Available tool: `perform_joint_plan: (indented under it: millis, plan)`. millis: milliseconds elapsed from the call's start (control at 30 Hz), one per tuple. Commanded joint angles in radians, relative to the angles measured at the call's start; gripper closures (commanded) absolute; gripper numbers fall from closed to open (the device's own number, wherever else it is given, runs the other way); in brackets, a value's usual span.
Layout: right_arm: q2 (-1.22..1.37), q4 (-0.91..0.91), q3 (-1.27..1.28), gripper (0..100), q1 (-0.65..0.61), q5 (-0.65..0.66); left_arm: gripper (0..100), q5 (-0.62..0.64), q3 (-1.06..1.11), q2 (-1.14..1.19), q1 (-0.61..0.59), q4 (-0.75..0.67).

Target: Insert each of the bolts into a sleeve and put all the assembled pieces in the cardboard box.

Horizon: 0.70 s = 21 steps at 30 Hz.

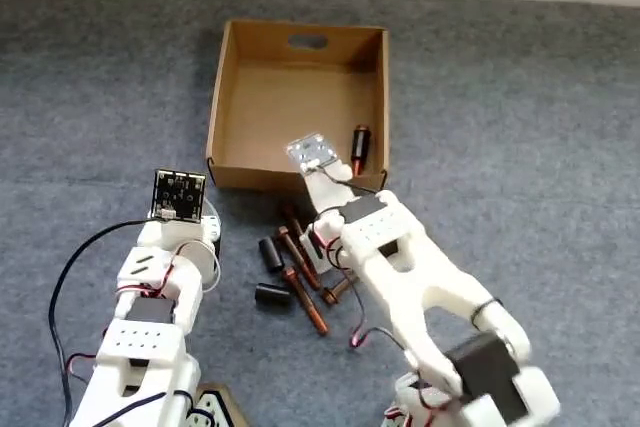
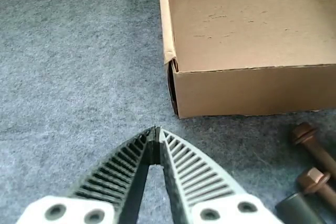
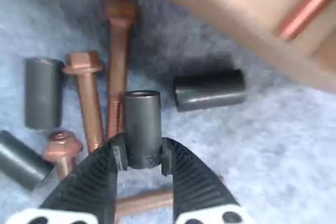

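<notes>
Crowding the sleeve [image 3: 142, 124] in the right tool [image 3: 142, 153] lie bolts [image 3: 86, 98].

Left gripper [image 2: 156, 136], black ribbed fingers pressed tip to tip, hung in the foreground over grey carpet [image 2: 68, 51]. Beyond it stood the open brown cardboard box [image 2: 252, 90]. At the frame's edge, near the box's outer wall, lay two copper-brown hex-headed bolts [image 2: 311, 142] [image 2: 316, 181] and a dark grey cylindrical sleeve [image 2: 294, 211].
</notes>
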Motion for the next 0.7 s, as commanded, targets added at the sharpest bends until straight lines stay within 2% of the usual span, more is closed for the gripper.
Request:
perform_joint_plan:
  millis: [0,100,200,300,400,533,667]
  plan:
    - [-0.165,0.079,-0.041,99.3,0.053,0.011,98,-0.009,-0.004,-0.019,0.018,-0.017]
    - [-0.262,0.177,-0.041,99.3,0.124,0.008,98,-0.009,-0.004,-0.019,0.018,-0.017]
    - [-0.325,0.252,-0.038,99.3,0.245,0.005,98,-0.009,-0.004,-0.019,0.018,-0.017]
    - [-0.367,0.265,0.016,99.3,0.398,0.008,98,-0.009,-0.004,-0.019,0.018,-0.017]
    - [-0.374,0.263,0.099,99.3,0.498,0.011,98,-0.009,-0.004,-0.019,0.019,-0.017]
    - [-0.384,0.26,0.205,99.3,0.535,0.014,98,-0.009,-0.004,-0.019,0.021,-0.017]
    - [-0.383,0.197,0.282,98.6,0.533,0.077,98,-0.009,-0.004,-0.019,0.021,-0.017]
